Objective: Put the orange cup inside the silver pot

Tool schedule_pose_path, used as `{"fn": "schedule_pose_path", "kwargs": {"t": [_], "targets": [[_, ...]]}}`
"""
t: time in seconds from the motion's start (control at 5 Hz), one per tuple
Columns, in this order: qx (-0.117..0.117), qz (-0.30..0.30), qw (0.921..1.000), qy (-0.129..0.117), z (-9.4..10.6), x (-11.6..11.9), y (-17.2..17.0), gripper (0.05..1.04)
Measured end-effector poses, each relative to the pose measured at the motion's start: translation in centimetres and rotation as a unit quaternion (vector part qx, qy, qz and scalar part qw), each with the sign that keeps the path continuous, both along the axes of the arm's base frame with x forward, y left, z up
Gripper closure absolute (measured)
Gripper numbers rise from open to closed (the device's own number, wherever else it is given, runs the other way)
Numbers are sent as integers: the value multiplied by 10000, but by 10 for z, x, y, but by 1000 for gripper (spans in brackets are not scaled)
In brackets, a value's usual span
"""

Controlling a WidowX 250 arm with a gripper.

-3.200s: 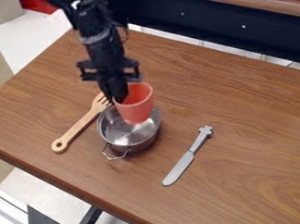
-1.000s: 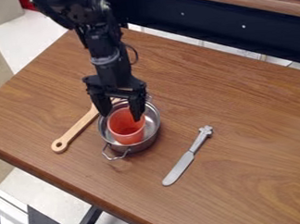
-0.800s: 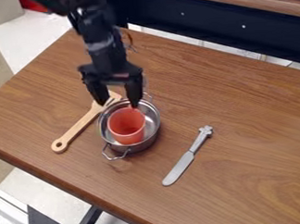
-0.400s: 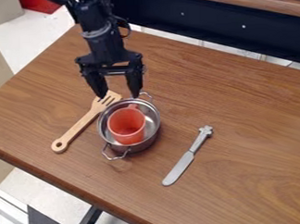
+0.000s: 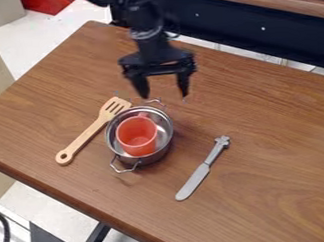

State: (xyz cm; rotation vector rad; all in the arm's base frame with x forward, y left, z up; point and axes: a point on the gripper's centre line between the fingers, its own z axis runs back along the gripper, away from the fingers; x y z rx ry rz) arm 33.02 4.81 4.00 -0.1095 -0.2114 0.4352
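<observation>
Orange cup (image 5: 136, 139) sits in the silver pot (image 5: 164, 130), and my hand (image 5: 165, 95) is released!

And there it is, folks, the orange cup, right inside the silver pot! It stands upright, mouth up, its small handle (image 5: 144, 115) pointing to the far side, with shiny metal showing around it. The pot rests on the wooden table (image 5: 265, 119), one wire handle (image 5: 124, 168) towards the near edge, the other (image 5: 155, 102) on the far side.

Up above, I have my hand open, its two fingers spread wide and pointing down, beyond the pot and a little to its right in the camera view, apart from the cup.

Now out to the wings! On the left, the wooden spatula (image 5: 92, 131) lies at a slant, slotted head just beside the pot's rim, holed grip towards the near left. Over on the right, the silver knife (image 5: 205, 169) lies well apart from the spatula, ornate end away from the near edge, blade slanting down to the left.
</observation>
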Motion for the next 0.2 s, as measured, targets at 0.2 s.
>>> {"fn": "schedule_pose_path", "kwargs": {"t": [0.2], "targets": [[7,-274,9995,-143,3,9,-17,85]]}}
